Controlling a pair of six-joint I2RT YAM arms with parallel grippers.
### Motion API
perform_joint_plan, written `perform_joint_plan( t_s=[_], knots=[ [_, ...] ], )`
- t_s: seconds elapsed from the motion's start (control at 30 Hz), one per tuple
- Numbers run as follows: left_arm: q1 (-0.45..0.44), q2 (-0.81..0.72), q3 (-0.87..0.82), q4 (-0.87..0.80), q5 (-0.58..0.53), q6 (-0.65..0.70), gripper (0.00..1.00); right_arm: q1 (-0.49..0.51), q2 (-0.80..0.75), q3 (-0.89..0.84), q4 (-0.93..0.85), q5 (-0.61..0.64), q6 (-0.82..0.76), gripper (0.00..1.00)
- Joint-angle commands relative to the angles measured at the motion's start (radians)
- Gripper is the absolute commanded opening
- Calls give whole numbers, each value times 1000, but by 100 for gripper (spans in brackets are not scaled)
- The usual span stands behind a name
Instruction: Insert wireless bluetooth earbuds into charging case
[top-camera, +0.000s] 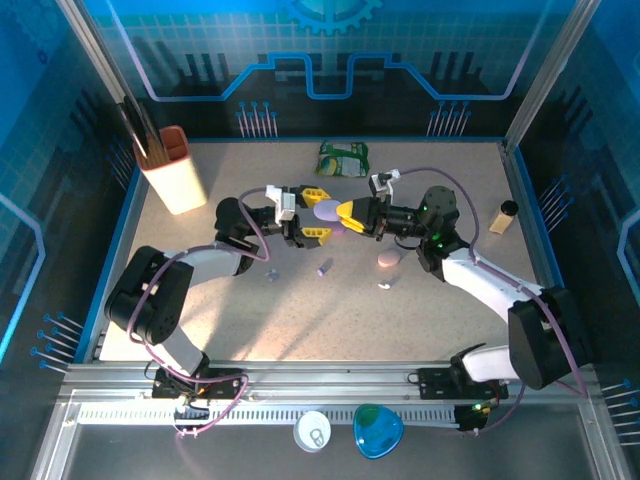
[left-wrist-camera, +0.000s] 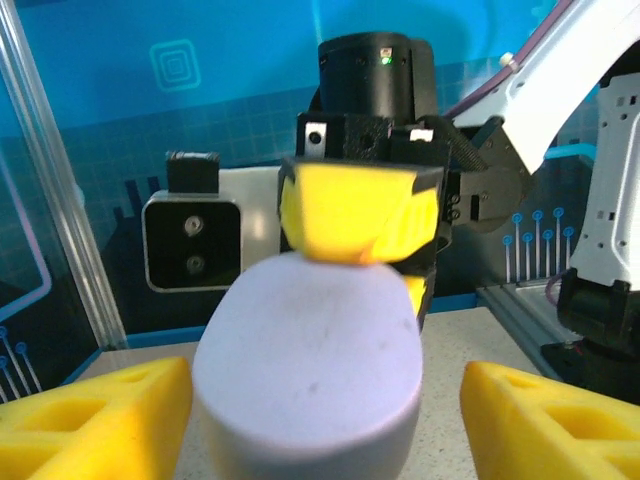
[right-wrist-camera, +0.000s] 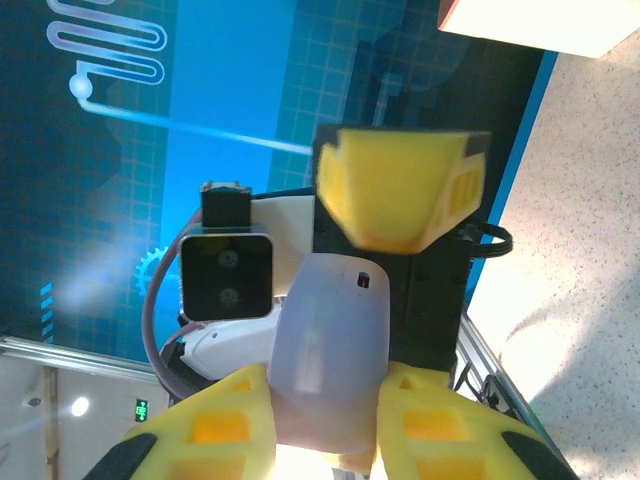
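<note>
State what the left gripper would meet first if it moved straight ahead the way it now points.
The left gripper would meet the lilac case first. The case sits directly ahead between its open jaws and is clamped by the right gripper, which appears to lie just beyond it.

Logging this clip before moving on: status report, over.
Right gripper shut on lilac case. Left gripper open, straddling it. Earbuds loose on table. Pink case beside them, not blocking.
</note>
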Motion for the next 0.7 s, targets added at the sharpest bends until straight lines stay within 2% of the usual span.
perform_joint_plan(
  t_s=[0.0,0.1,0.23,0.4,0.67],
  knots=[
    [-10,10,32,27,39,-28,66,6,10,-4,85,-16,25,18],
    [-10,16,36,27,42,-32,60,4,14,-8,97,-17,33,18],
    [-10,29,38,27,43,-26,58,5,19,-2,128,-19,55,17],
    [-10,35,44,28,41,-31,52,3,15,0,81,-23,26,17],
    [-10,17,45,27,39,-31,52,4,17,0,56,-25,3,17]
  ],
)
